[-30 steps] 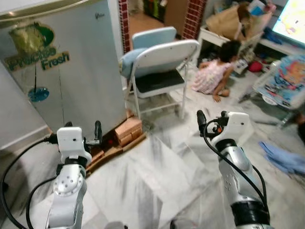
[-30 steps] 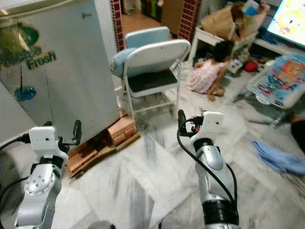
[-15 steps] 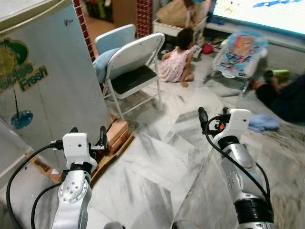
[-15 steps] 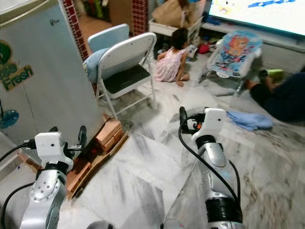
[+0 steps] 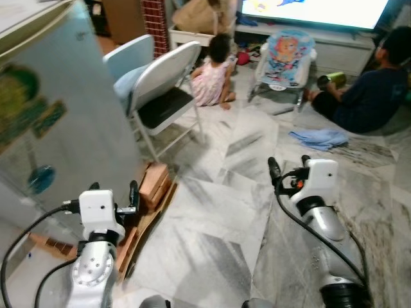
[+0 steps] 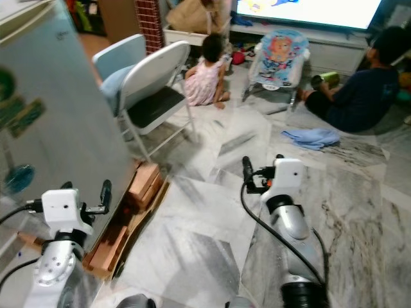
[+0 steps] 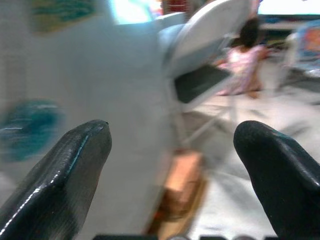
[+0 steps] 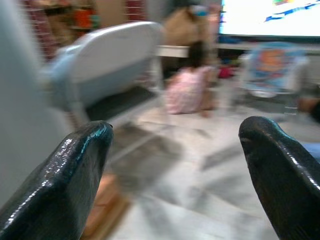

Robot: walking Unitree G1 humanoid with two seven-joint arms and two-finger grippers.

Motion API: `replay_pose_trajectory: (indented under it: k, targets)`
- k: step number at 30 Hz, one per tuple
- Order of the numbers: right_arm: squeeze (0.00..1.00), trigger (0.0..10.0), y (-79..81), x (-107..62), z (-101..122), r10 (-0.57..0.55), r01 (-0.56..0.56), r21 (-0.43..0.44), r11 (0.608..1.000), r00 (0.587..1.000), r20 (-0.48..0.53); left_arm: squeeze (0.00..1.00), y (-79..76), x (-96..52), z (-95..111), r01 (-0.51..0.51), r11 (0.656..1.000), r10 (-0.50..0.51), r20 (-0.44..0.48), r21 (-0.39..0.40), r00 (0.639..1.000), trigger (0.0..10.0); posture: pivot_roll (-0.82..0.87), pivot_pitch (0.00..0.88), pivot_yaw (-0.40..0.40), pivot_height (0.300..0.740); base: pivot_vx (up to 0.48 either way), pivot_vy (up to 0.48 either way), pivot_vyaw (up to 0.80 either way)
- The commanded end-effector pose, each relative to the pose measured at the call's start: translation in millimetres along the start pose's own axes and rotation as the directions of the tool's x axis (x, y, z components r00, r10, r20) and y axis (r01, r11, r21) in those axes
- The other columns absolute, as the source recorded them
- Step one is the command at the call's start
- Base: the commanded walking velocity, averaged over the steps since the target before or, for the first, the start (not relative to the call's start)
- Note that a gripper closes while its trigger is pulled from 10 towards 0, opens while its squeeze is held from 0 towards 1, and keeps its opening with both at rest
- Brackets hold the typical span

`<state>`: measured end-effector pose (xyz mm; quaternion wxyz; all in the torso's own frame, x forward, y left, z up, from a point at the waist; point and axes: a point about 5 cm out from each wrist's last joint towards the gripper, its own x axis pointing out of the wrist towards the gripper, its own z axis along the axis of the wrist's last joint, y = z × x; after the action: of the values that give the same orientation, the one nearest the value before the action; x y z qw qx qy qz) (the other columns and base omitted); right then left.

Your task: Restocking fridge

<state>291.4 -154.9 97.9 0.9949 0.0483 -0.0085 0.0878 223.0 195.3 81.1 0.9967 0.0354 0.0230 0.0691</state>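
The grey fridge [image 5: 45, 128] with a green and blue sticker stands at my left, its door closed, raised on wooden blocks [image 5: 151, 182]. My left gripper [image 5: 113, 190] is held up in front of the fridge's lower corner, open and empty; in the left wrist view the fridge's edge and the wooden blocks show beyond the gap between its two fingers. My right gripper [image 5: 288, 165] is raised over the marble floor, open with nothing in it, and the right gripper [image 8: 177, 127] faces the room in its wrist view.
A white folding chair [image 5: 160, 83] with a blue cushion stands right of the fridge. A person in pink [image 5: 212, 70] sits on the floor beyond it, near a baby bouncer [image 5: 286, 54]. Another person in dark clothes [image 5: 363, 90] sits at the right, by a blue cloth [image 5: 319, 138].
The whole view has swung to the right: the fridge slid toward the left edge, the bouncer moved toward the middle, and the seated person in dark clothes came into view. Both grippers keep the same raised, open pose.
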Motion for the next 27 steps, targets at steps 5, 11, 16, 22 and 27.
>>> replay_pose_trajectory:
  k: [5,11,16,22,27]
  targets:
    - [0.00,10.0,-7.3,-0.1,6.5,0.027,-0.026,-0.056,0.998,0.999,0.021,0.00,-4.1,0.2,4.0,0.004,1.000,-0.004,0.019,0.003,1.000,10.0,-0.03,0.091,0.011,0.740,0.000,0.480,0.00]
    - [0.00,10.0,-4.7,0.5,5.8,0.042,-0.041,-0.059,0.997,0.999,0.020,0.00,-6.1,0.6,4.6,0.006,1.000,-0.006,0.023,0.008,1.000,10.0,-0.03,0.092,0.010,0.740,0.000,0.000,0.71]
    - [0.00,10.0,-3.4,2.4,6.7,0.041,-0.040,-0.061,0.997,0.999,0.022,0.00,-7.5,2.0,7.0,0.007,1.000,-0.007,0.028,0.006,1.000,10.0,-0.03,0.103,0.009,0.740,0.000,0.000,0.46]
    - [0.00,10.0,-5.7,3.4,5.6,0.026,-0.025,-0.065,0.998,1.000,0.015,0.00,-7.5,2.2,7.6,0.008,1.000,-0.008,0.029,0.004,1.000,10.0,-0.03,0.108,0.010,0.740,0.000,0.000,0.00]
    - [0.00,10.0,-4.5,4.2,5.4,0.025,-0.024,-0.063,0.998,1.000,0.015,0.00,-9.0,4.6,9.4,0.019,1.000,-0.019,0.035,0.002,0.999,10.0,-0.03,0.113,0.013,0.740,0.000,0.449,0.00]
